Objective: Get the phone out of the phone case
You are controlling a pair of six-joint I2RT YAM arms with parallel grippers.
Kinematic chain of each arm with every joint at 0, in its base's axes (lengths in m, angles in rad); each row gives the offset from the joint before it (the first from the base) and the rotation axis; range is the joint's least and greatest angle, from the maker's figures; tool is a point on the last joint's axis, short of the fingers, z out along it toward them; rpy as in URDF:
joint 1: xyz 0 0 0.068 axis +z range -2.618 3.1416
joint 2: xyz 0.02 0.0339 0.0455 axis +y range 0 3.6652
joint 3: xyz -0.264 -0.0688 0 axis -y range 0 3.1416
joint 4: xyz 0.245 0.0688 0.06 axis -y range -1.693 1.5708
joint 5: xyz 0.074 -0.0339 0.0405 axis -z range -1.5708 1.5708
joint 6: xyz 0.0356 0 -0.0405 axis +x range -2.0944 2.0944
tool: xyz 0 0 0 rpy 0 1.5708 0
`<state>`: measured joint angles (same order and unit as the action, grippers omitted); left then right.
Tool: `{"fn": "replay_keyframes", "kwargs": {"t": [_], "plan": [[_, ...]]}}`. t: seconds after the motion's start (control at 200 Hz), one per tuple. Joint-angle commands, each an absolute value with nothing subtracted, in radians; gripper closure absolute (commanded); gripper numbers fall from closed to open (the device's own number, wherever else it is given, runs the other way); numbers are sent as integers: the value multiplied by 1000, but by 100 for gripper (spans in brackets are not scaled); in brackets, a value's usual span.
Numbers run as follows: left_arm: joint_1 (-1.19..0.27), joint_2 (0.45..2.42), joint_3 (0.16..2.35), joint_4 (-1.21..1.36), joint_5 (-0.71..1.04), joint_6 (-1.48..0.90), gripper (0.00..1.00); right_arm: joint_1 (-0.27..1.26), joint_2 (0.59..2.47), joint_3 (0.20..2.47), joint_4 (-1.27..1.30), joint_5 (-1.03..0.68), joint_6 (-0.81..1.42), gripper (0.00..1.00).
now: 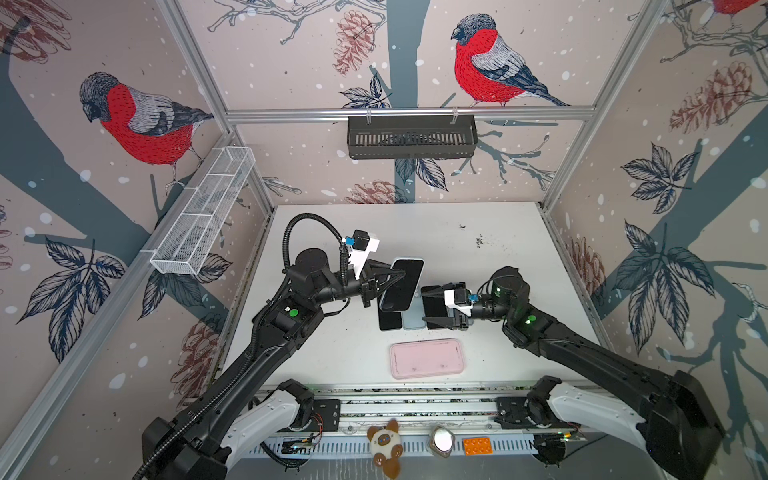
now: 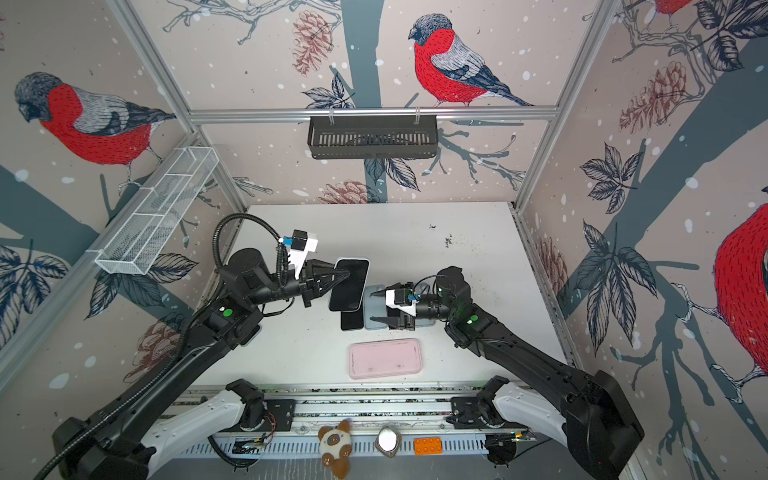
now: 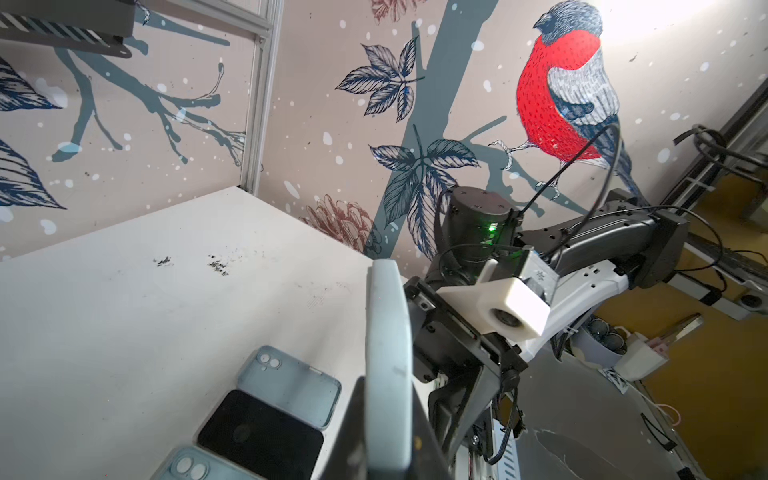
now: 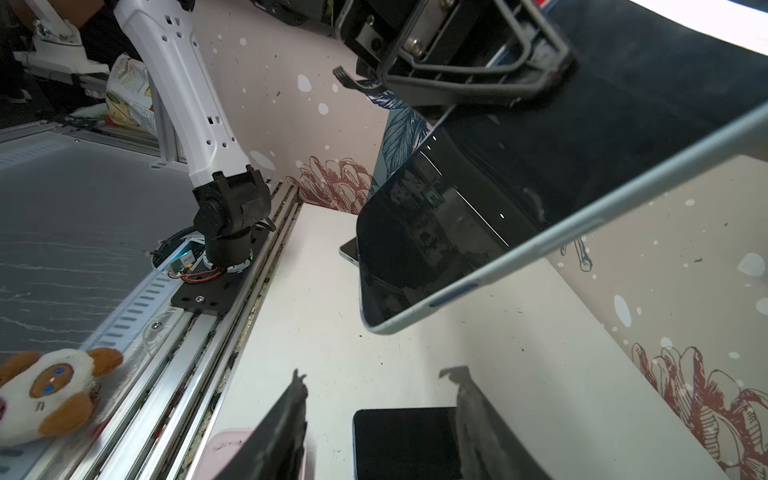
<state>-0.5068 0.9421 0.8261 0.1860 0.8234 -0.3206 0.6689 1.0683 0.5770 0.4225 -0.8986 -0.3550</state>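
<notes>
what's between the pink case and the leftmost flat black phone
Bare white tabletop, from pink rectangular case to flat black phone; both top views show it.

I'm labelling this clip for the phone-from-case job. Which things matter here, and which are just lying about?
In the job: left gripper, the phone it holds, the open right gripper, the light blue case around the held phone.
Lying about: pink case, plush toy, orange brick, black basket.
</notes>
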Motion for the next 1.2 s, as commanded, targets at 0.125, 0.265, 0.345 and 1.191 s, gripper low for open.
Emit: {"fn": "replay_keyframes", "kwargs": {"t": [0.125,0.265,0.345,1.191], "plan": [[-507,928,798,406,875,-404,100,682,1134,601,553,-967,-233,45],[-508,922,782,428,877,-414,100,690,1147,601,589,-964,-218,48],[-507,920,776,436,879,-416,100,694,1155,604,606,-968,-207,48],[-515,935,739,535,892,-473,100,716,1229,645,627,-957,-232,97]]}}
